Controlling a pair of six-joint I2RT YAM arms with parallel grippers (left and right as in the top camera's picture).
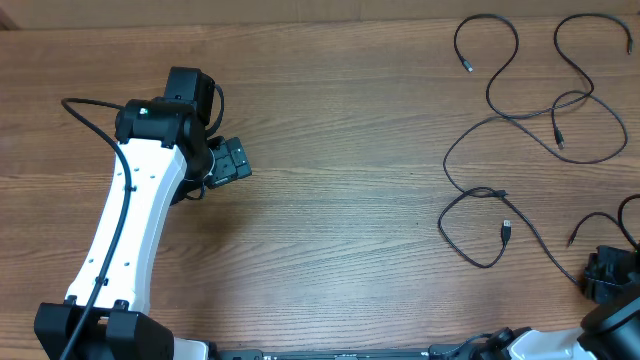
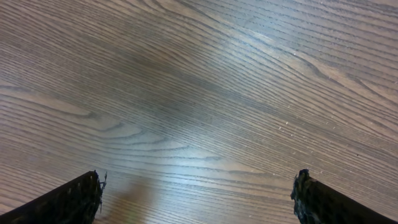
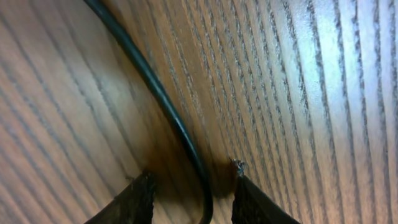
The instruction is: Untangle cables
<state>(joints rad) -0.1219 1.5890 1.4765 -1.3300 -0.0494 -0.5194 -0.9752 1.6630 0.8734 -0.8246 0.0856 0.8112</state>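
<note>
Cables (image 1: pixel 500 193) sprawled in loops by right edge of worktop (image 1: pixel 350 250) | right claw (image 3: pixel 191 183) low at near right corner, part-open astride one strand (image 3: pixel 163 99), not pinching yet, set to pull it clear | left claw (image 2: pixel 196 193) released wide, parked on left half, out of the way

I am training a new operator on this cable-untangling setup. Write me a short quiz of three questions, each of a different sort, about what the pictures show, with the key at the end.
1. True or false: the left gripper is closed on a cord.
2. Seen from overhead, where on the table do the cables lie? A: left side. B: right side. C: under the left arm.
3. Fill in the missing word: in the right wrist view, one black cable runs ___ the two fingers of the right gripper.

Key: 1 false; 2 B; 3 between.
</note>
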